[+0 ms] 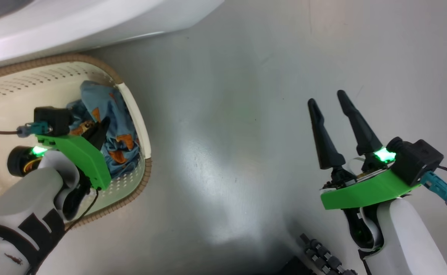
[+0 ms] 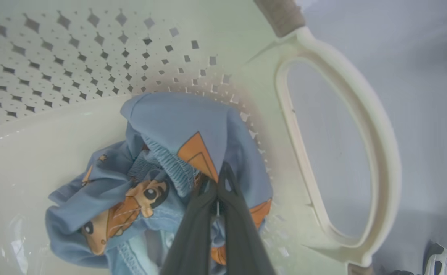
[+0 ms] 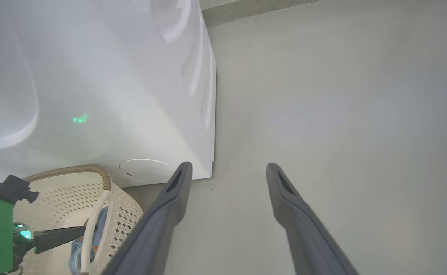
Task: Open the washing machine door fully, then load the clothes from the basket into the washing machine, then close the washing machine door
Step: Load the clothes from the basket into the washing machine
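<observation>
At the left of the head view, the left end effector (image 1: 102, 128) is down inside the basket (image 1: 138, 118), on the clothes (image 1: 121, 114).
The washing machine (image 1: 74, 23) stands just behind the basket, white body and the edge of its dark door opening in sight. The clothes lie bunched in the basket's right end, against the wall below the handle. The left end effector's fingers are pressed together, tips pinching a fold of blue fabric beside an orange patch. To the right, bare grey floor (image 1: 227, 152). Further right, the right end effector (image 1: 325, 97) hangs over the floor, fingers spread, holding nothing, well apart from basket and clothes.
</observation>
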